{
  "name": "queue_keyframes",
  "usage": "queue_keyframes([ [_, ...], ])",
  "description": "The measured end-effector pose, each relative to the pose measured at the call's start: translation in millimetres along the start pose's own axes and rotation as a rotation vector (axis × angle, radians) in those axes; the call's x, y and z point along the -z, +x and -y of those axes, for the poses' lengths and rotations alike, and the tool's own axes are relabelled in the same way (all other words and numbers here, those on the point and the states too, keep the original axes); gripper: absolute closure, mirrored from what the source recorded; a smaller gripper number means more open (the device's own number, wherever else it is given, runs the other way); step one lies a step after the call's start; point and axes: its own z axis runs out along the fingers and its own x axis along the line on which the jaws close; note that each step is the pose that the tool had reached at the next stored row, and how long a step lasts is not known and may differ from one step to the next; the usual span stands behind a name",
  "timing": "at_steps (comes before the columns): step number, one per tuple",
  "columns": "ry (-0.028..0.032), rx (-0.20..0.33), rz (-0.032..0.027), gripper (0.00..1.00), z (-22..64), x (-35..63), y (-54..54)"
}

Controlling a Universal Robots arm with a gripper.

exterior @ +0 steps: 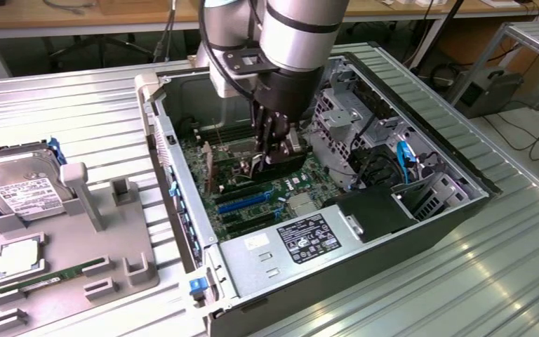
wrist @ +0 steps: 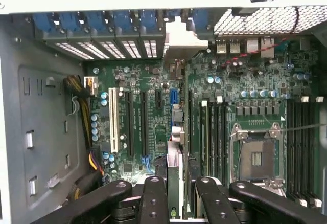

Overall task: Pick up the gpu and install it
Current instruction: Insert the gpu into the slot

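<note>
My gripper (exterior: 271, 156) is deep inside the open computer case (exterior: 438, 210), just above the motherboard (exterior: 250, 200). In the wrist view the gpu (wrist: 177, 165) appears edge-on as a thin upright card between the black fingers (wrist: 153, 198), and the gripper (wrist: 181, 203) is shut on it. The card runs from the fingers towards the rear wall, where its pale metal bracket (wrist: 183, 36) sits among the blue slot clips (wrist: 102, 22). Its lower edge is down at the level of the long black expansion slots (wrist: 144, 124); whether it is fully seated I cannot tell.
A silver hard drive (exterior: 22, 186) and a green memory stick (exterior: 50, 275) lie on the grey fixture (exterior: 73, 239) at the exterior view's left. Inside the case are the power supply (exterior: 302, 237), the drive cage (exterior: 354, 116), blue cables (exterior: 403, 158) and the bare CPU socket (wrist: 255, 157).
</note>
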Motion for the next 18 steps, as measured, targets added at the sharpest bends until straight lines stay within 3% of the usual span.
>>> queue_keyframes([
  [3,0.0025,0.001,0.0101,0.74,-5.3,-1.7,1.3],
  [6,0.0046,0.002,0.0244,0.74,-9.8,-3.4,3.5],
  [9,0.0075,0.004,0.0427,0.74,-10.4,-6.6,10.8],
  [13,0.0093,0.008,0.0520,0.74,-10.9,-13.8,15.3],
  [18,0.0116,0.008,0.0522,0.74,-15.1,-20.4,15.4],
])
